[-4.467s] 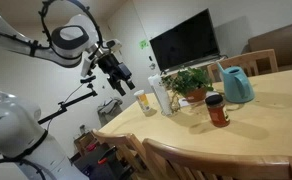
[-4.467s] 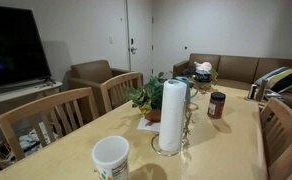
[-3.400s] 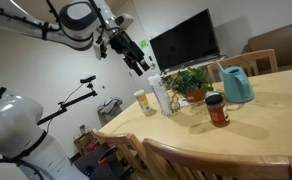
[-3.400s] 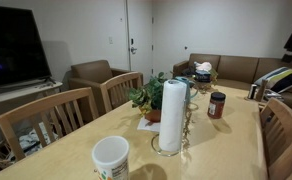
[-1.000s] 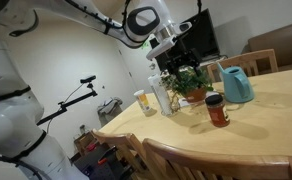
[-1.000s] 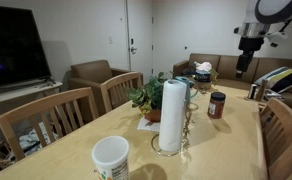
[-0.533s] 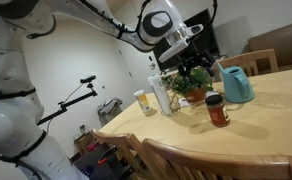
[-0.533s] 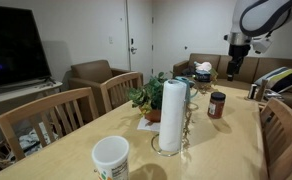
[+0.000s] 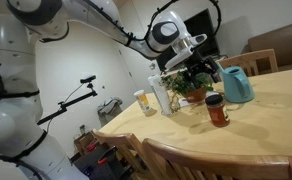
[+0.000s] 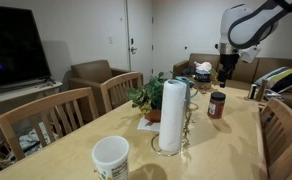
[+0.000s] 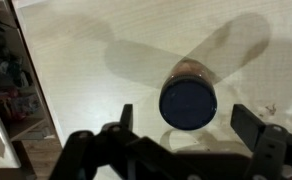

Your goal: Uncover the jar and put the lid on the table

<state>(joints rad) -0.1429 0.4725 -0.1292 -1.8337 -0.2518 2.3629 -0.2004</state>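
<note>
Your jaws are spread wide and holding nothing. In the wrist view the dark round lid (image 11: 189, 103) sits right between the two fingers (image 11: 248, 122), a touch nearer the right-hand one in the picture, with clear gaps on both sides. You're looking straight down on it, and a sliver of the jar's (image 11: 191, 70) reddish glass peeks out past the cap's upper edge. The light table (image 11: 86, 50) fills the rest of that view, with the shadows of the jar fanned out around it.

Both exterior views give you the height, which the wrist camera can't. The arm (image 10: 241, 22) hangs over the jar (image 10: 217, 106) with the jaws above the lid (image 10: 217, 96), and air shows between them, so nothing is touching. The cap is on the jar, and the jar stands upright on the table (image 10: 221, 150).

In an exterior view the jar (image 9: 217, 111) stands near the table's (image 9: 276, 110) front edge, close to the teal pitcher (image 9: 237, 85), with the plant (image 9: 191, 82) behind it and a paper towel roll (image 9: 161, 95) and a yellowish cup (image 9: 144, 102) farther along. From the opposite end, an exterior view puts a paper towel roll (image 10: 171, 115) and a white tub (image 10: 111, 157) in the foreground, with the jar well beyond them.
</note>
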